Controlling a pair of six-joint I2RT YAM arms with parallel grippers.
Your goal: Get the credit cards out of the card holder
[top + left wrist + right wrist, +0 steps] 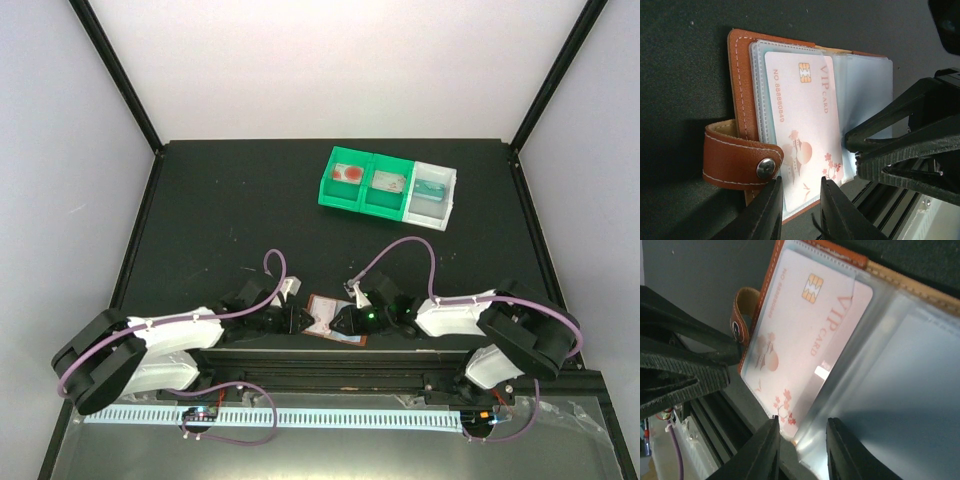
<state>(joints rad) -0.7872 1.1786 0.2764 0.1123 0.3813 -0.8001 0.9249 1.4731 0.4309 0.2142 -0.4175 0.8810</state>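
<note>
The work looks to be at the first extraction. The card holder (742,100) lies spread open on the tabletop (220,220) at its near edge, between the two arms, and a pinkish-white card (800,125) marked VIP sits mostly inside a clear sleeve on the half with the snap tab. The left end effector (801,210) hangs over that half's near edge, its fingers a little apart and clamping nothing I can make out. The right end effector (801,440) is likewise narrowly parted, with its tips at the sleeve edge beside the card's lower corner. Whether the pale blue pocket on the other half holds a card is unclear. The next move probably calls for one arm to pin the leather down while the other catches only the card's edge, not the sleeve film, and draws it out along the sleeve.
</note>
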